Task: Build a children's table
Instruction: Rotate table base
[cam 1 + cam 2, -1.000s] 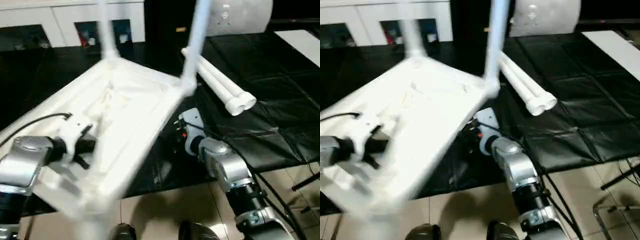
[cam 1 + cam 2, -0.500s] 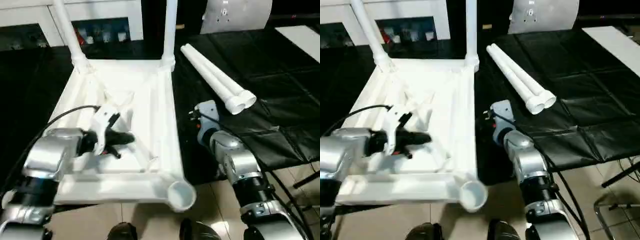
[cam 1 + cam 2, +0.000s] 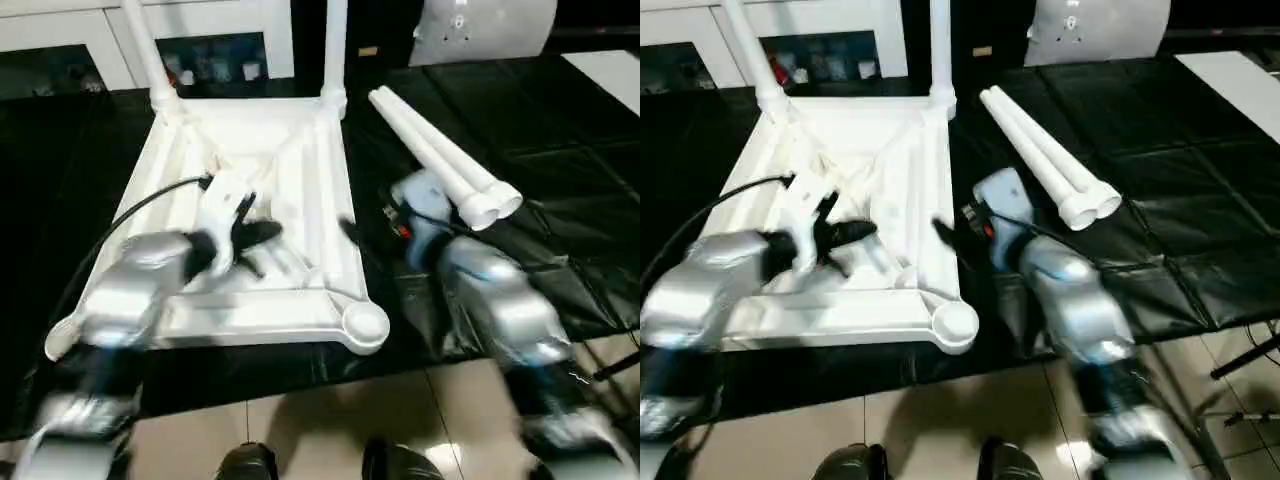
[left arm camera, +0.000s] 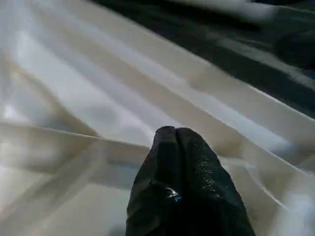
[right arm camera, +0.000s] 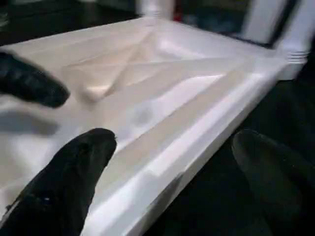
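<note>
The white table top (image 3: 300,310) lies upside down on the black mat, ribbed underside up. Two legs (image 3: 335,50) stand screwed into its far corners. The near right socket (image 3: 365,325) is empty. Two loose legs (image 3: 440,160) lie side by side on the mat to the right. My left gripper (image 3: 262,235) hovers over the ribs near the top's middle, its fingers (image 4: 174,135) pressed shut on nothing. My right gripper (image 5: 172,147) is open, one finger on each side of the top's right rim (image 3: 940,228).
White cabinets (image 3: 60,40) stand behind the bench, with a pale rounded object (image 3: 480,30) at the back right. A white board (image 3: 610,70) lies at the far right. The mat's front edge drops to the tiled floor (image 3: 320,420), where my feet (image 3: 250,462) show.
One second ago the top was tilted up in the air; now it lies flat. My left gripper has moved farther over the ribs, and my right gripper has swung in to the right rim.
</note>
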Available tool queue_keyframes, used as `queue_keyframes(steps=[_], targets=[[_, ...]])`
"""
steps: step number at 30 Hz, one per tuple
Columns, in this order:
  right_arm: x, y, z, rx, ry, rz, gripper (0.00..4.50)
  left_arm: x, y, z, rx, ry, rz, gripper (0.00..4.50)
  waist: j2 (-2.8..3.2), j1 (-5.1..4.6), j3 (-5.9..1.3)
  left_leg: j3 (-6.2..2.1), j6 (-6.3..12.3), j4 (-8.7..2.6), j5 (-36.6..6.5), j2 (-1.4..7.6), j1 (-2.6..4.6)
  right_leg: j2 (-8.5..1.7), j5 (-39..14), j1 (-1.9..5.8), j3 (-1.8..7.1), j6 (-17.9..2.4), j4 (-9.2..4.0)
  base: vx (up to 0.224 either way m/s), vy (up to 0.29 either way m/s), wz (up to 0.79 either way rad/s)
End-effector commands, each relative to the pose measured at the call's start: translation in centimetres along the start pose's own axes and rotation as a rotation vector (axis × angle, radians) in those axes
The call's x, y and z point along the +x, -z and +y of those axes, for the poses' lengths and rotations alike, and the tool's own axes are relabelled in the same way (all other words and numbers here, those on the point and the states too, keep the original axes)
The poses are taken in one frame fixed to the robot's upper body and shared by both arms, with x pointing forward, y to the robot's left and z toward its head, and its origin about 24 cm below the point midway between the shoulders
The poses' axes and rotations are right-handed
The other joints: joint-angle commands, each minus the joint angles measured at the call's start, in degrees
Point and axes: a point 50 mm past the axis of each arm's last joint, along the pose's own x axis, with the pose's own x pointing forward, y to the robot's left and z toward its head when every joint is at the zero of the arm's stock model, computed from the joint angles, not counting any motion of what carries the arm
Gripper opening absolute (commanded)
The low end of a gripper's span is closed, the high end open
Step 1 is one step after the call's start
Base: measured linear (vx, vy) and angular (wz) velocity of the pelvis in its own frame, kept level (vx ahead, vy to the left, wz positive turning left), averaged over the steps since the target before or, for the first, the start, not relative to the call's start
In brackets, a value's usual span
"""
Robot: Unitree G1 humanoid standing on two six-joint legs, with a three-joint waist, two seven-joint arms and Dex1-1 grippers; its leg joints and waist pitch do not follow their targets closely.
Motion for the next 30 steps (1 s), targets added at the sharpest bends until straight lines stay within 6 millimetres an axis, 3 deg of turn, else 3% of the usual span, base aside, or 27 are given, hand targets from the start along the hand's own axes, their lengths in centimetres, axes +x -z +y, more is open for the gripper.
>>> queue_keyframes(steps=[1,2,5,7,11,14,15,16,17,18,19,20,21,22,23,24,25,26,27,28,29,30], targets=[[-1.7,-0.5,1.2,-0.045,-0.167,0.025,4.5,-1.1,-0.5,-2.2,0.068,0.212,0.014,0.04,0.7,0.28,-5.09,-0.34,3.5,-4.11,-16.0,2.19,0.47,-3.25,-21.5,4.07,3.06,-9.3,-3.16,0.0,0.0,0.0],[-2.2,-0.5,1.3,-0.052,-0.195,0.041,4.5,-1.3,-0.3,-2.7,0.074,0.259,0.035,0.04,0.77,0.36,-4.77,-0.43,3.29,-4.38,-17.1,2.51,0.59,-3.21,-23.3,3.89,3.27,-8.4,-3.26,0.0,0.0,0.0],[-3.7,-0.5,1.6,-0.062,-0.272,0.082,4.5,-1.8,0.5,-3.8,0.085,0.359,0.113,0.04,0.6,0.03,-4.28,-0.31,2.75,-4.35,-20.1,1.97,0.84,-3.17,-30.8,3.54,3.0,-6.1,-4.31,0.0,0.0,0.0],[-4.6,-0.5,1.9,-0.068,-0.321,0.119,4.5,-1.7,1.1,-4.2,0.099,0.381,0.165,0.04,0.75,0.01,-4.07,-0.46,2.32,-4.21,-21.4,1.75,1.22,-3.15,-36.0,3.28,2.68,-3.3,-5.27,0.0,0.0,0.0],[-5.7,-0.6,2.3,-0.076,-0.374,0.169,4.5,-0.7,2.3,-3.3,0.147,0.288,0.259,0.04,0.54,-0.34,-3.82,-0.58,1.93,-3.87,-22.6,1.0,1.48,-2.72,-41.4,3.01,1.8,0.8,-6.59,0.0,0.0,0.0],[-6.1,-0.8,2.5,-0.079,-0.383,0.177,4.5,0.3,2.6,-1.9,0.177,0.148,0.298,0.04,0.71,-0.75,-3.89,-0.81,1.71,-3.29,-23.3,0.61,1.81,-2.49,-44.1,3.04,0.24,3.6,-8.0,0.0,0.0,0.0],[-6.1,-0.8,2.5,-0.079,-0.383,0.177,4.5,0.3,2.7,-1.8,0.177,0.143,0.3,0.04,1.16,-1.01,-3.83,-1.02,1.92,-3.34,-24.5,0.95,2.15,-2.56,-43.2,3.31,-0.64,3.5,-8.5,0.0,0.0,0.0],[-6.2,-0.9,2.7,-0.077,-0.387,0.18,4.5,0.9,2.9,-1.3,0.185,0.089,0.323,0.04,1.7,-1.58,-3.67,-1.59,1.99,-4.04,-27.6,1.98,1.93,-2.38,-40.3,4.26,-1.73,3.1,-8.45,0.0,0.0,0.0],[-6.3,-1.0,2.8,-0.077,-0.387,0.182,4.5,1.2,2.9,-1.2,0.173,0.067,0.323,0.04,1.95,-1.74,-3.72,-1.97,1.79,-4.49,-30.0,2.66,1.74,-2.27,-38.5,4.77,-2.03,3.0,-8.0,0.0,0.0,0.0],[-6.3,-1.0,2.8,-0.077,-0.387,0.184,4.5,1.5,2.9,-1.2,0.164,0.054,0.322,0.04,2.45,-1.79,-3.6,-2.63,1.25,-5.85,-36.8,4.44,2.04,-2.06,-33.4,5.21,-1.7,1.7,-6.22,0.0,0.0,0.0],[-6.4,-1.0,2.8,-0.077,-0.386,0.184,4.5,1.6,2.9,-1.1,0.162,0.046,0.32,0.04,2.59,-1.84,-3.42,-3.28,0.82,-6.83,-40.2,5.36,1.46,-2.03,-30.0,5.77,-1.04,0.8,-4.24,0.0,0.0,0.0],[-6.4,-1.0,2.8,-0.077,-0.38,0.182,4.5,2.1,2.9,-1.0,0.154,0.014,0.309,0.04,3.13,-1.2,-3.07,-3.56,-0.51,-8.62,-45.7,6.41,0.85,-2.23,-25.7,6.09,0.79,-1.0,-0.58,-0.056,-0.008,0.03],[-6.4,-1.0,2.8,-0.078,-0.375,0.181,4.5,2.3,2.9,-1.0,0.15,0.004,0.304,0.04,2.07,-1.05,-2.24,-2.84,-1.25,-8.91,-48.1,5.48,1.07,-1.96,-30.0,5.1,1.67,-0.8,-0.53,0.0,0.0,0.0],[-6.4,-1.0,2.7,-0.082,-0.356,0.177,4.5,3.0,2.6,-0.9,0.138,-0.029,0.276,0.04,0.48,-1.02,-2.2,-0.42,-1.29,-2.6,-38.5,0.47,5.98,-2.48,-49.8,0.17,-0.25,3.6,-8.92,0.0,0.0,0.0],[-6.4,-1.0,2.6,-0.083,-0.349,0.176,4.5,3.2,2.5,-0.9,0.133,-0.04,0.265,0.04,-0.41,-2.02,-1.53,0.82,-0.66,2.61,-30.1,-2.41,8.65,-2.91,-58.4,-2.81,-3.38,5.8,-13.39,0.0,0.0,0.0],[-6.4,-1.0,2.4,-0.086,-0.328,0.17,4.5,3.6,2.2,-1.0,0.11,-0.057,0.23,0.04,0.04,-2.92,-2.21,0.67,1.05,4.07,-22.0,-2.39,5.97,-3.3,-59.8,0.73,-7.56,10.6,-14.7,-0.029,-0.002,-0.23],[-6.3,-1.1,1.8,-0.091,-0.259,0.15,4.5,4.6,1.2,-1.0,0.075,-0.1,0.136,0.04,2.05,-2.96,-2.68,0.41,1.58,3.1,-23.9,-0.83,6.56,-2.16,-54.8,1.54,-10.14,11.9,-15.64,-0.029,-0.002,-0.23],[-6.2,-1.1,1.5,-0.091,-0.213,0.138,4.5,4.9,0.7,-1.1,0.056,-0.105,0.092,0.04,4.64,-0.52,-3.42,-4.08,-0.41,-4.85,-38.1,5.96,-5.8,-3.76,-26.1,12.99,-3.38,6.0,9.92,0.283,0.124,-0.28],[-6.2,-1.1,1.5,-0.091,-0.213,0.138,4.5,4.9,0.7,-1.1,0.056,-0.105,0.092,0.04,4.7,2.7,-4.29,-3.08,0.57,-8.41,-39.0,6.26,-2.09,-1.72,-16.6,7.21,2.78,1.6,8.53,0.326,0.045,-0.15],[-6.1,-1.1,1.2,-0.092,-0.168,0.127,4.5,5.1,0.2,-1.2,0.05,-0.117,0.036,0.04,1.22,-1.23,-3.85,-3.2,-1.19,-2.7,-32.7,1.76,1.39,-5.02,-36.3,4.5,4.89,-0.8,1.52,0.326,0.045,-0.15],[-6.1,-1.0,0.7,-0.067,-0.063,0.097,4.5,4.8,-1.0,-1.2,0.016,-0.182,-0.088,0.04,0.82,-0.05,-4.13,-2.51,-2.69,-0.68,-24.8,-0.19,-0.79,-7.03,-49.7,5.17,4.22,1.2,-2.11,0.0,0.0,0.0],[-6.1,-1.0,0.7,-0.067,-0.063,0.097,4.5,4.8,-1.0,-1.2,0.016,-0.182,-0.088,0.04,-0.8,0.64,-4.04,-2.12,-1.48,-0.14,-13.3,0.01,-1.61,-6.94,-52.8,4.38,5.1,2.3,-3.2,-0.027,0.004,-0.2]])
